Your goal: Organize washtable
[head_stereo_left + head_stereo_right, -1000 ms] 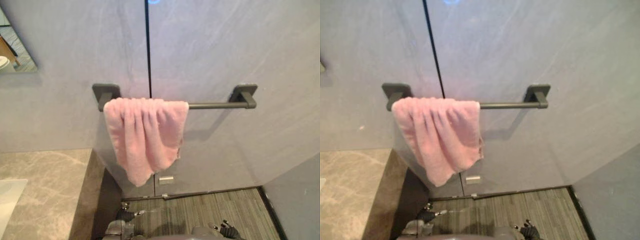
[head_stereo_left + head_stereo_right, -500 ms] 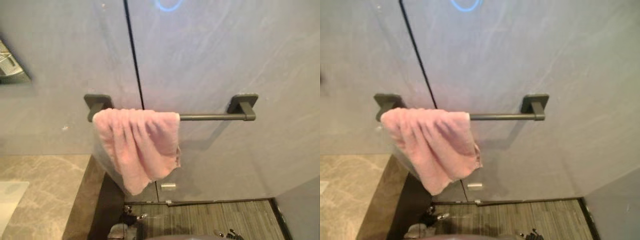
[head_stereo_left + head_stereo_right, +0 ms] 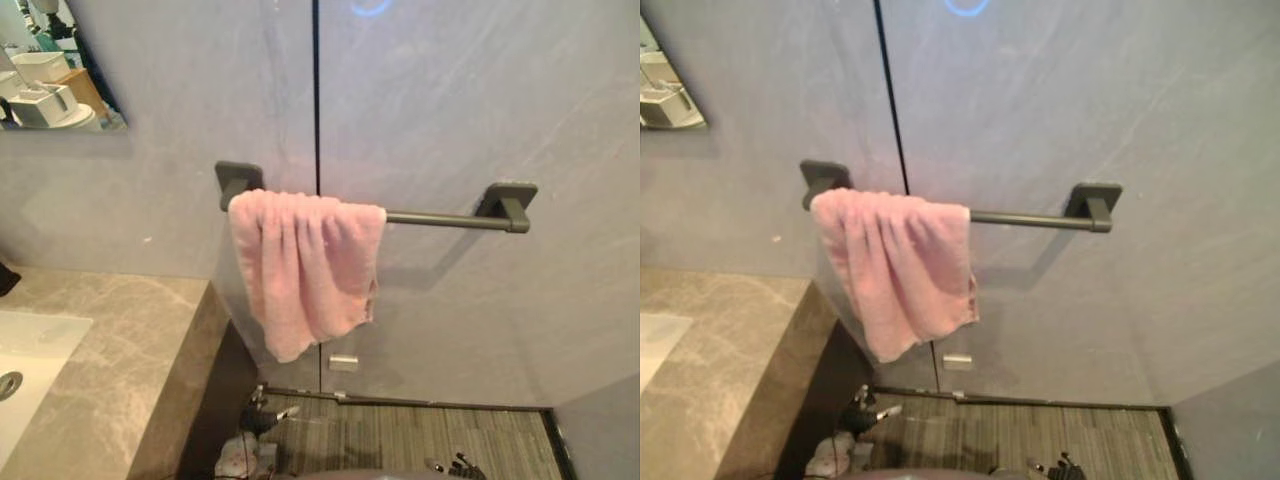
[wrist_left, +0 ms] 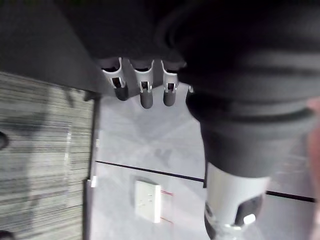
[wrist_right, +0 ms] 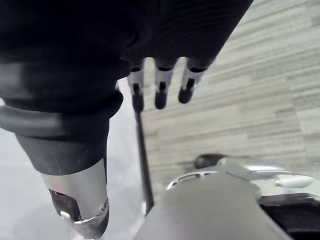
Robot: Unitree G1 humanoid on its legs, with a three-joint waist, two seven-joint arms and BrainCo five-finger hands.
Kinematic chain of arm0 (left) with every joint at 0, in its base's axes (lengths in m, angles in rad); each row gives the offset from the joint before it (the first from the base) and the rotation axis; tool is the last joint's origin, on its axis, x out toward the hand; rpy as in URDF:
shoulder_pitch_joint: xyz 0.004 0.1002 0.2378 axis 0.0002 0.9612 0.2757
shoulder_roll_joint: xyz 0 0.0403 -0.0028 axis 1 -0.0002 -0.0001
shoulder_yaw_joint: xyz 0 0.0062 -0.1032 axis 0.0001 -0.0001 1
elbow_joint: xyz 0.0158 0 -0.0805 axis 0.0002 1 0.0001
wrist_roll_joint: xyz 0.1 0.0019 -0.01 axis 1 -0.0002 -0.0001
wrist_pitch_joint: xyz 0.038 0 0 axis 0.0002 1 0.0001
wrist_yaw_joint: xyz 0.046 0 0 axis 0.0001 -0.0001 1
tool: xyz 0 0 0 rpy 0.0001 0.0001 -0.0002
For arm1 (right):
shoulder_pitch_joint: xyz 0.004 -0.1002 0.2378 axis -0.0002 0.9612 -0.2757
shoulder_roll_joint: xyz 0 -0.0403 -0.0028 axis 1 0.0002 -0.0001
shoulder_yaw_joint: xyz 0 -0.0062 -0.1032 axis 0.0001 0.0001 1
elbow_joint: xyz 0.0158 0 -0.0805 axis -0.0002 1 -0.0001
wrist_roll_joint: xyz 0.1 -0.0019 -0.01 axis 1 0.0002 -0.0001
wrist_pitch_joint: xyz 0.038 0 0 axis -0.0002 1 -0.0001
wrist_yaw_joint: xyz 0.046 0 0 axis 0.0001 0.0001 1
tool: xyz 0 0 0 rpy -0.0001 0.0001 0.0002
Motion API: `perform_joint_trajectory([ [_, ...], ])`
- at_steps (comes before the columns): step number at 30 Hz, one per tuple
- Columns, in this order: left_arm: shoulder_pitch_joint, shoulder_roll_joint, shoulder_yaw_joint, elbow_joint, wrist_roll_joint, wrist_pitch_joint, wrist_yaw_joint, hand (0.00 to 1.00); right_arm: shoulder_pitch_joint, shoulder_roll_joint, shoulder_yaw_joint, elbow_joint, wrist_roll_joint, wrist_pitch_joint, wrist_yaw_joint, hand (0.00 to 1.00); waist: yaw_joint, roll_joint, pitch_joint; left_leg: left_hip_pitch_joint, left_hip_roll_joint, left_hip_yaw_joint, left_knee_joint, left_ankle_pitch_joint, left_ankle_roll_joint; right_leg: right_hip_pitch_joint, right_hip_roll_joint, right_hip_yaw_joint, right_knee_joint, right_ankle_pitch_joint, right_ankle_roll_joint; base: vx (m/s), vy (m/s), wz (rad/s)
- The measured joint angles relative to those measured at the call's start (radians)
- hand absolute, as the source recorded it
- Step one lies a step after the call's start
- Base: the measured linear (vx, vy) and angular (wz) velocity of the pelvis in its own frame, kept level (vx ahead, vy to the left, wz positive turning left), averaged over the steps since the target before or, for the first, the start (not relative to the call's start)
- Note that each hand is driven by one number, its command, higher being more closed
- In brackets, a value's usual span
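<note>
A pink towel [image 3: 305,265] hangs bunched over the left end of a dark towel bar [image 3: 450,218] on the grey wall. The marble washtable [image 3: 120,350] lies at the lower left, with a white sink [image 3: 25,350] set in it. My left hand [image 3: 260,415] hangs low beside the counter's dark side, above the floor. Its fingers [image 4: 145,92] are straight and hold nothing. My right hand [image 3: 457,466] hangs at the bottom edge, and its fingers [image 5: 160,90] are relaxed over the striped floor, empty too.
A mirror [image 3: 55,70] at the upper left reflects white holders. A dark vertical seam [image 3: 317,100] runs down the wall behind the bar. A small white plate [image 3: 343,362] sits low on the wall. Grey striped flooring [image 3: 430,440] lies below.
The whole picture has shifted, so the camera has turned toward the washtable; more of the counter, the sink and the mirror now show. The towel and my right hand have hardly moved, but my left hand has risen a little.
</note>
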Motion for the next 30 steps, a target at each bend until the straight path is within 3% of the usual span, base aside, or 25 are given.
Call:
perform_joint_trajectory([
  [5, 0.042, 0.007, 0.006, -0.331, -0.033, -0.007, -0.004, 0.0, 0.035, -0.005, 0.038, -0.067, -0.017, -0.002, 0.002, 0.0, 0.017, 0.006, -0.002, 0.009, 0.006, -0.011, 0.002, 0.003, -0.006, -0.012, -0.002, -0.018, 0.063, -0.047, -0.01, 0.03, -0.034, 0.11],
  [10, 0.046, 0.007, 0.046, -0.49, -0.031, -0.027, -0.002, 0.0, 0.033, -0.007, 0.045, -0.076, -0.039, 0.0, 0.006, 0.0, 0.021, 0.009, -0.003, 0.021, 0.019, -0.003, 0.002, 0.003, -0.008, -0.009, 0.0, -0.023, 0.086, -0.068, -0.015, 0.03, -0.045, 0.02],
  [30, 0.069, -0.039, 0.171, -0.553, -0.027, -0.023, 0.027, 0.0, 0.049, -0.003, 0.046, -0.116, -0.04, 0.01, 0.028, 0.0, 0.024, 0.016, -0.058, 0.015, 0.025, 0.008, 0.016, 0.002, -0.008, -0.012, 0.001, -0.028, 0.092, -0.068, -0.017, -0.03, -0.01, 0.0],
])
